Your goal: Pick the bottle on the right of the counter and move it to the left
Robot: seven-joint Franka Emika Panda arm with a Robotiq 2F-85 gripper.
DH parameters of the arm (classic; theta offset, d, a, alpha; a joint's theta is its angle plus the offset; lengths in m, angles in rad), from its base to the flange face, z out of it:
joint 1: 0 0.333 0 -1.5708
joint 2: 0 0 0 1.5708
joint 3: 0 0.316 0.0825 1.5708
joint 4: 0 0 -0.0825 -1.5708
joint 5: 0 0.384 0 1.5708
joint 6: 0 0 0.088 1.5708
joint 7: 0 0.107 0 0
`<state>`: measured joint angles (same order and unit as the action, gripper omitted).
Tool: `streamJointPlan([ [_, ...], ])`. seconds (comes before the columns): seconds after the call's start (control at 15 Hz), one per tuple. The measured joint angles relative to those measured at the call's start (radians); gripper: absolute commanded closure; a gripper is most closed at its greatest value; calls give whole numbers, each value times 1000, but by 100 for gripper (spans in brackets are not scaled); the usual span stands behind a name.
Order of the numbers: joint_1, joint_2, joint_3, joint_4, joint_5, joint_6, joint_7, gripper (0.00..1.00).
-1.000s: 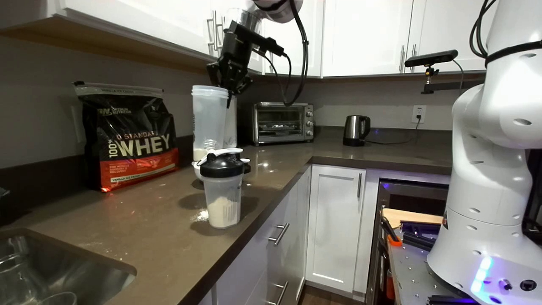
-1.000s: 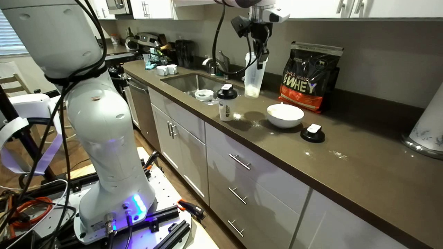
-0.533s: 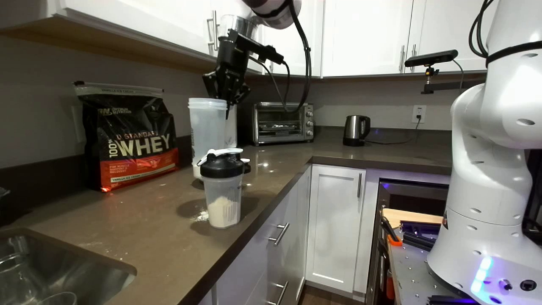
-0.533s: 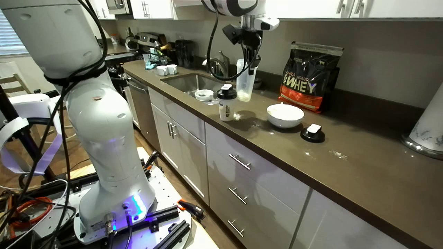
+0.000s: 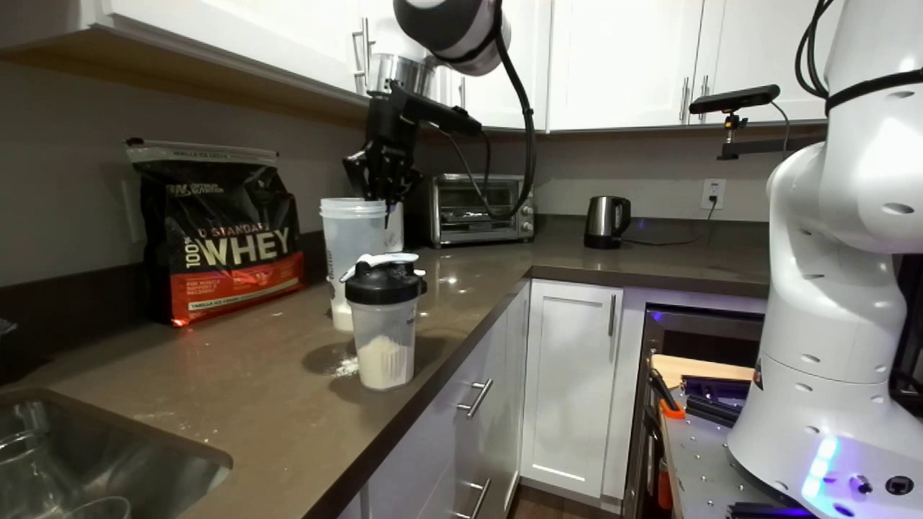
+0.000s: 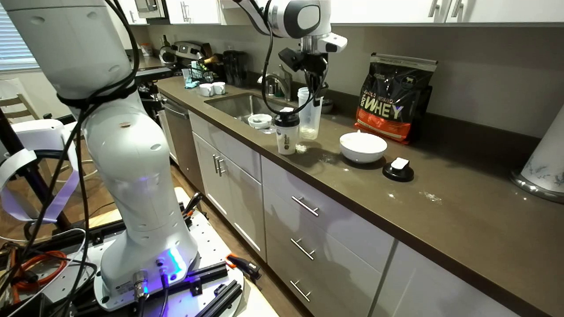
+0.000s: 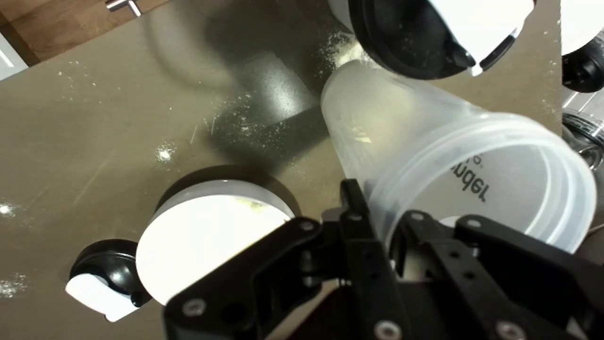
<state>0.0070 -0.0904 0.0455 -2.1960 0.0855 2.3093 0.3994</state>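
The tall translucent bottle [image 5: 352, 241] has no lid on and holds some pale powder; it also shows in an exterior view [image 6: 310, 116]. My gripper [image 5: 380, 205] is shut on its rim, one finger outside the wall and one inside, as the wrist view [image 7: 380, 212] shows. The bottle [image 7: 377, 123] stands nearly upright close beside the black-lidded shaker [image 5: 383, 324]. Its base is low over the grey-brown counter [image 6: 462, 220]; I cannot tell if it touches. The shaker's lid shows in the wrist view [image 7: 401, 42].
A white bowl [image 6: 363, 149] and a loose black lid [image 6: 398, 171] lie on the counter. A whey bag [image 5: 223, 238] stands at the wall. A sink [image 6: 246, 103], toaster oven [image 5: 482, 209], kettle [image 5: 604, 220] and paper-towel roll [image 6: 546, 158] are around.
My gripper has lowered with the bottle and carried it toward the sink side, to the shaker. The bottle stands more upright. The shaker has shifted slightly.
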Motion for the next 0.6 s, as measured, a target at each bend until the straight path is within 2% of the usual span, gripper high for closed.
streamJointPlan([
  [0.6,13,69,10,-1,-25,87,0,98],
])
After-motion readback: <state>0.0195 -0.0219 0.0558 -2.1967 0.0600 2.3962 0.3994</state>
